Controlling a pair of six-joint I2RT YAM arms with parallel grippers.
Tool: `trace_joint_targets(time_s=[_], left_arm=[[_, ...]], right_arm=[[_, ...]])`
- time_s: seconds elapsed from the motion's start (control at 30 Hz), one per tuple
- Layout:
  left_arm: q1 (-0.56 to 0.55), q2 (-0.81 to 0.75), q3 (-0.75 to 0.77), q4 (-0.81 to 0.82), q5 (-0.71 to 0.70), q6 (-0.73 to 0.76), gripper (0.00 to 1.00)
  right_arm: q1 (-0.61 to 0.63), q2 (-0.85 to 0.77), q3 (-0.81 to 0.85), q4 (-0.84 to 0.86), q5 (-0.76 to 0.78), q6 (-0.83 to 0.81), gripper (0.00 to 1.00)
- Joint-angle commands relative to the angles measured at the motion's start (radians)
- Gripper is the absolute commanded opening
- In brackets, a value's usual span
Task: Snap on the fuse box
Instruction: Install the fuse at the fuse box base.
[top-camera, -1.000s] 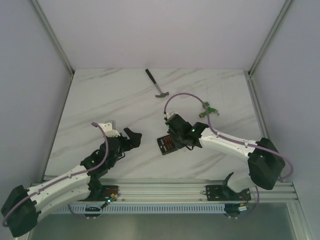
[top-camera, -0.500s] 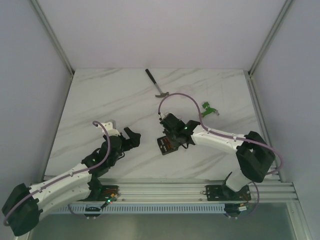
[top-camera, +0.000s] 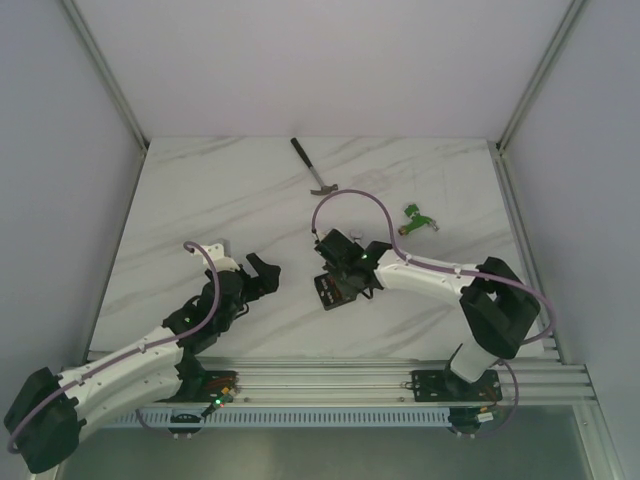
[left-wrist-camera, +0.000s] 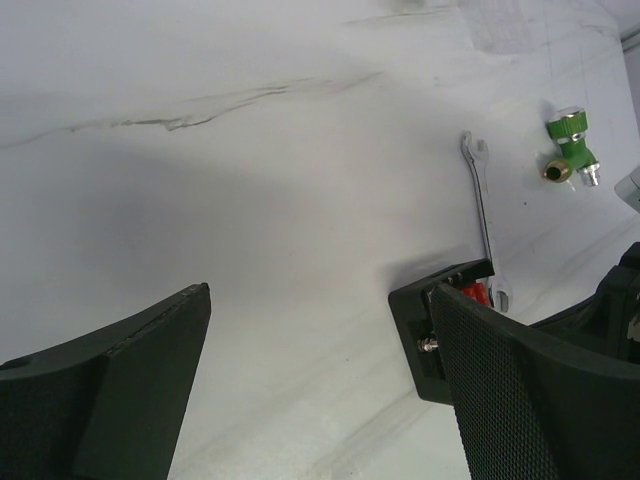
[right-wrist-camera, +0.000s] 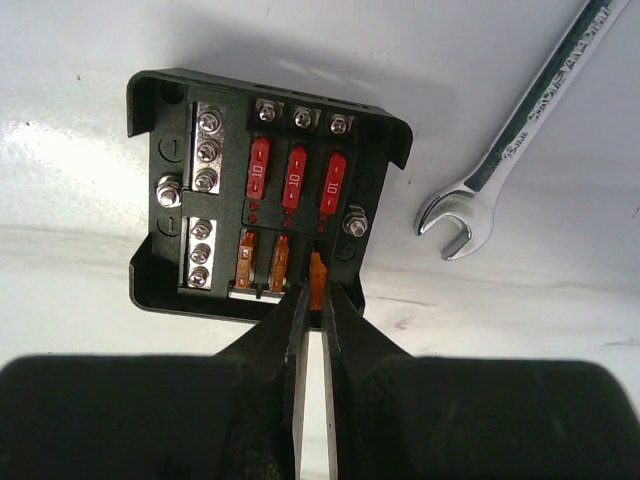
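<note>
The right gripper (right-wrist-camera: 312, 292) has its jaws drawn almost together, pinched on a thin orange fuse (right-wrist-camera: 317, 270) at the third slot of the lower row in the fuse box (right-wrist-camera: 228, 192). The fingertips reach in over the box's near edge. Three red fuses stand in the upper row and two more orange ones sit beside the gripped one. The box lies open side up on the marbled table (top-camera: 200, 200), near the middle and in front of the right arm. A wrench (right-wrist-camera: 520, 130) lies just beside it, apart from it. The left gripper (left-wrist-camera: 310, 335) hangs with its jaws spread wide and nothing between them, well to the left of the box, which shows past its right finger in the left wrist view. Compared with a second ago, the right gripper has shifted a little to the left over the box and the arm's elbow has swung inward. Its cable loop no longer crosses the green connector (top-camera: 415, 218). The fuse box, the hammer (top-camera: 315, 168) and the left arm are where they were.
</note>
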Motion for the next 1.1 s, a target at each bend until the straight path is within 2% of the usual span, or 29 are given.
trace_joint_targets(time_s=[0.0,0.43,0.83,1.07], left_arm=[[0.008,-0.006,0.023,-0.014,0.000,-0.003,1.00],[0.012,-0.007,0.023,-0.016,0.008,-0.007,1.00],[0.015,-0.006,0.023,-0.015,0.014,-0.011,1.00],[0.017,-0.001,0.026,-0.015,0.014,-0.012,1.00]], right_arm=[[0.011,0.033,0.032,-0.017,0.023,-0.011,0.00],[0.029,0.063,0.061,-0.077,0.084,0.018,0.03],[0.045,0.056,0.068,-0.098,0.048,0.034,0.04],[0.048,0.030,0.066,-0.089,0.046,0.039,0.23]])
